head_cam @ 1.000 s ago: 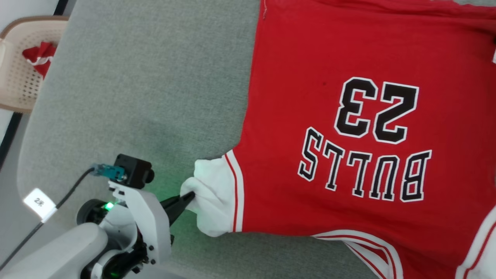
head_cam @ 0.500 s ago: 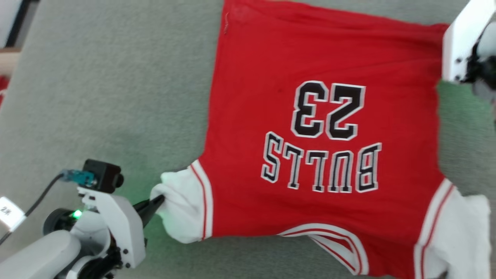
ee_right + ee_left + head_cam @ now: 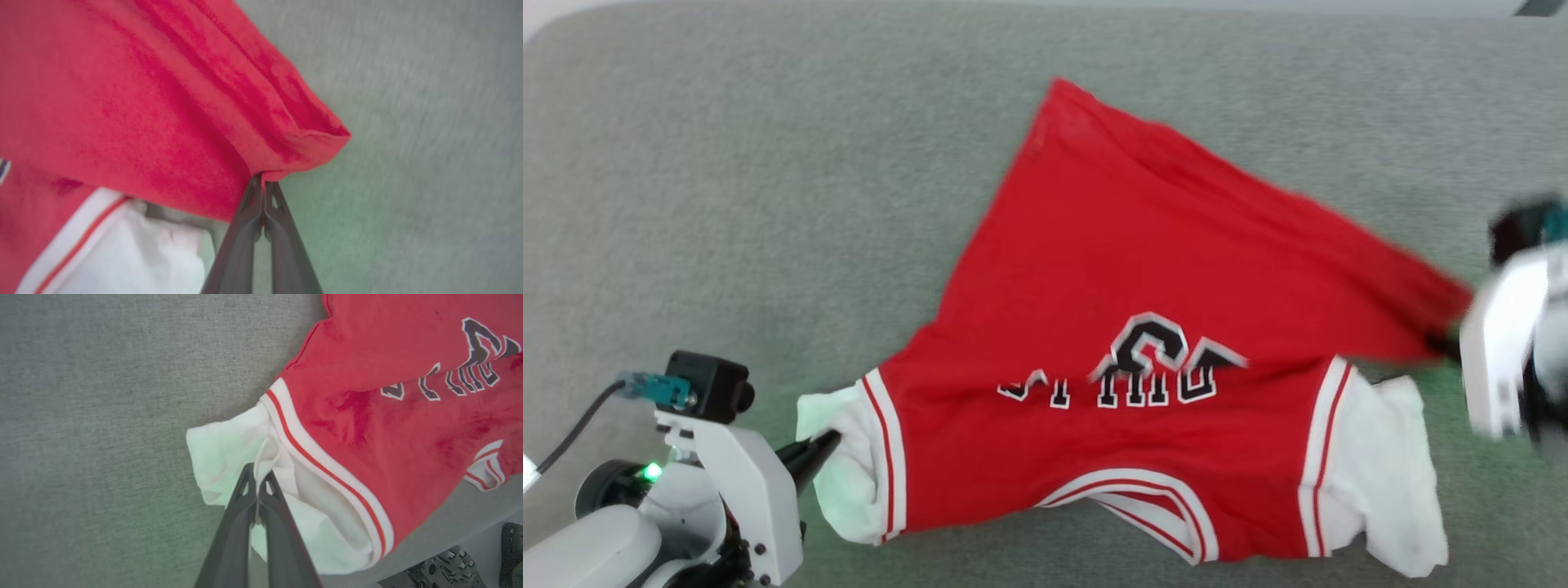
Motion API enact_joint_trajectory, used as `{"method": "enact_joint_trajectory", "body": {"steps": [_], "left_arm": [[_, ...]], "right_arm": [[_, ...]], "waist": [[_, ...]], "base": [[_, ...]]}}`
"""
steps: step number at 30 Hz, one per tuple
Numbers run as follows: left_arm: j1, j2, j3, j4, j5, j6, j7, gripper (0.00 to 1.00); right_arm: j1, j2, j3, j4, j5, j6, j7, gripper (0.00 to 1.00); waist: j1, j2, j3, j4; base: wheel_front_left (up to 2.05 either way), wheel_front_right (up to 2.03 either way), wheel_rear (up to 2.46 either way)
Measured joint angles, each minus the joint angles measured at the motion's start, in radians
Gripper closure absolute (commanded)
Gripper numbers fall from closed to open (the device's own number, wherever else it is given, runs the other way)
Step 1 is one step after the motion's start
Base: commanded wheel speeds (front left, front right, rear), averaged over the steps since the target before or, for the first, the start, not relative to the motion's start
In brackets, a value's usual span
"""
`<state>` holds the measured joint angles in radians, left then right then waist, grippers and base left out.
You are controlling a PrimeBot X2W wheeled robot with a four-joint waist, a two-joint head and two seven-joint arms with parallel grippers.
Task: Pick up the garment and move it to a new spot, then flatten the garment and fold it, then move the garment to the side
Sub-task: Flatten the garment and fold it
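– Left end effector (image 3: 257,475): what has it got?
– It's pinched tight on a fold of the white sleeve (image 3: 229,457) of the garment (image 3: 1160,269), low at the left of the head view.
– And the right end effector (image 3: 262,179)?
– Its fingers meet on a red hem corner (image 3: 310,151), held up off the grey bench (image 3: 727,204) at the right. It's blurred in the head view.
– Where does the garment lie?
– Mid-bench, print side up, with the collar (image 3: 1135,498) nearest the robot. The red body slopes from the raised corner down across itself, so the number (image 3: 1168,347) and the lettering below it show only partly, crumpled in a fold.
– The other sleeve (image 3: 1388,474)?
– It's lying on the bench at the lower right, below the lifted corner.
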<state>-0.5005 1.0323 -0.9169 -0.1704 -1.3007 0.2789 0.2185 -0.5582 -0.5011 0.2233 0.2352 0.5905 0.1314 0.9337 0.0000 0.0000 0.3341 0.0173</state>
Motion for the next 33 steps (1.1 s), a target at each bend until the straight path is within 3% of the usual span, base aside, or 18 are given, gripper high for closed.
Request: {"method": "enact_joint_trajectory", "body": {"steps": [4,8,14,15,16,17,18,23,28,33], "left_arm": [[0.01,0.006,-0.001,-0.014,-0.002,0.003,0.001,1.0],[0.009,0.006,-0.001,-0.017,-0.002,0.003,0.003,1.0],[0.004,0.001,-0.003,-0.011,0.0,-0.002,0.01,1.0],[0.001,-0.001,-0.004,-0.009,0.0,-0.005,0.01,1.0],[-0.001,-0.004,-0.005,-0.006,0.002,-0.007,0.011,1.0],[-0.003,-0.007,-0.005,-0.004,0.002,-0.007,0.012,1.0],[-0.004,-0.009,-0.006,-0.002,0.002,-0.008,0.015,1.0],[-0.003,-0.015,-0.01,0.007,0.002,-0.011,0.016,1.0],[0.001,-0.019,-0.012,0.006,-0.001,-0.01,0.016,1.0],[0.002,-0.03,-0.015,0.002,0.0,-0.009,0.016,1.0]], "right_arm": [[0.232,0.018,-0.108,-0.166,0.004,0.0,0.063,1.0],[0.401,0.095,-0.204,-0.28,-0.016,0.0,0.089,1.0],[0.479,0.19,-0.268,-0.295,-0.088,0.0,0.028,1.0],[0.479,0.199,-0.273,-0.285,-0.099,0.0,0.018,0.87],[0.478,0.204,-0.276,-0.276,-0.103,0.0,0.01,0.59],[0.478,0.205,-0.276,-0.272,-0.112,0.001,0.006,0.21],[0.478,0.206,-0.276,-0.272,-0.119,0.001,0.006,0.0],[0.486,0.218,-0.285,-0.324,-0.115,0.001,0.053,0.0],[0.479,0.203,-0.316,-0.455,-0.113,0.0,0.121,0.0],[0.332,0.207,-0.272,-0.531,-0.14,0.0,0.087,0.0]], "waist": [[0.0,0.0,-0.015,-0.028],[0.0,0.0,-0.021,-0.04],[0.0,0.0,-0.008,-0.037],[0.0,0.0,-0.007,-0.036],[0.0,0.0,-0.006,-0.035],[0.0,0.0,-0.006,-0.033],[0.0,0.0,-0.006,-0.031],[0.0,0.0,-0.019,-0.026],[0.0,0.0,-0.036,-0.017],[0.0,0.0,-0.041,0.003]], "base": [[0.0,0.0,0.0],[0.0,0.0,0.0],[0.0,0.0,0.0],[0.0,0.0,0.0],[0.0,0.0,0.0],[0.0,0.0,0.0],[0.0,0.0,0.0],[0.0,0.0,0.0],[0.0,0.0,0.0],[0.0,0.0,0.0]]}}
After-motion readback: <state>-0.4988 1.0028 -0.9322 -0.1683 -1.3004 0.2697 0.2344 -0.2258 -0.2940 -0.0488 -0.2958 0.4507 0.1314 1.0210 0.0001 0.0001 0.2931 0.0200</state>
